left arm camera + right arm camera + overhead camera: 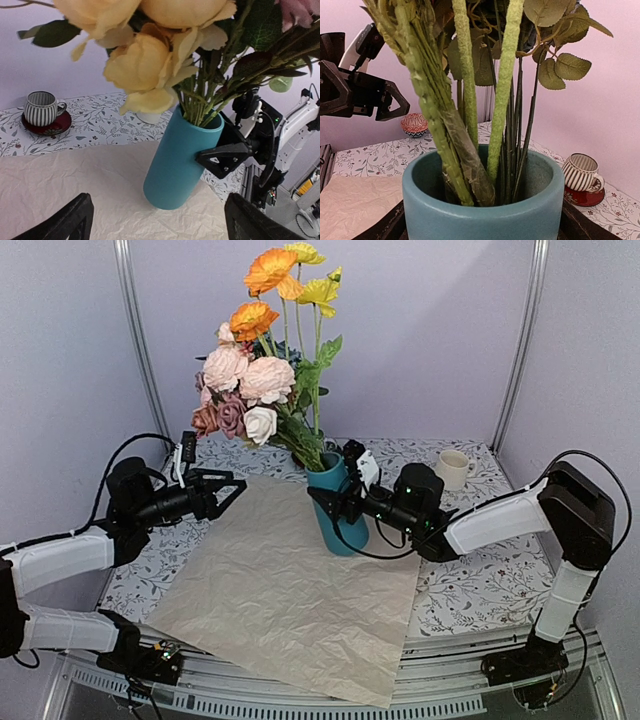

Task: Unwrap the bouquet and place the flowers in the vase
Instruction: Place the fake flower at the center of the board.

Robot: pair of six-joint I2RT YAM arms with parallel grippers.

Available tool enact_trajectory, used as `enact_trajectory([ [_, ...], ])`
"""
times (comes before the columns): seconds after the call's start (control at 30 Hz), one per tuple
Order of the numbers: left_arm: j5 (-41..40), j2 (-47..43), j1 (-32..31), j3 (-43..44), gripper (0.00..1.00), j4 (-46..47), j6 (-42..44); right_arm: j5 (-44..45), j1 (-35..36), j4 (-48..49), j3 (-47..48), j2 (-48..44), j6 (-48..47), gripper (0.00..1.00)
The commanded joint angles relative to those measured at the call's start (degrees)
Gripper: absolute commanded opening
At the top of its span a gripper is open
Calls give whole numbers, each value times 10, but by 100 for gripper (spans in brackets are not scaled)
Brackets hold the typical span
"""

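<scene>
The teal vase point(328, 483) is tilted at the far edge of the unfolded peach paper point(280, 590). The flowers point(262, 380) rise out of it, their green stems point(465, 100) down inside the rim. My right gripper point(338, 495) is shut on the vase point(485, 215) just below the rim, with one black finger point(222, 157) pressed to its side. To the left, my left gripper point(232, 495) hovers over the paper, pointing at the vase point(182, 160). It is open and holds nothing. The bouquet's wrapping lies flat, and no ribbon shows.
A cream mug point(453, 468) sits at the back right of the floral tablecloth. A striped cup on a red saucer point(42, 107) and a red patterned bowl point(415, 124) stand near the back. Purple walls and metal posts close the space.
</scene>
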Motion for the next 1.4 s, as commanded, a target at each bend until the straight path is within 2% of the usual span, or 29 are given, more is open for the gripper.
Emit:
enact_trajectory([
  [0.0, 14, 1, -34, -16, 93, 54, 11, 26, 1, 195, 35, -4, 10, 54],
  [0.3, -9, 87, -103, 6, 90, 106, 15, 39, 9, 243, 0, 15, 32, 54],
  [0.63, -21, 199, -146, 63, 85, 149, 20, 62, 8, 304, -72, 22, 41, 58],
  [0.93, -22, 257, -161, 102, 85, 153, 36, 71, 9, 321, -120, 12, 28, 69],
  [1.13, -6, 299, -181, 137, 83, 169, 46, 74, 8, 331, -147, 6, 30, 71],
  [1.23, 1, 311, -191, 156, 82, 169, 56, 70, 8, 329, -161, -4, 27, 84],
  [1.37, 6, 319, -203, 167, 82, 166, 68, 67, 8, 298, -174, -30, 16, 89],
])
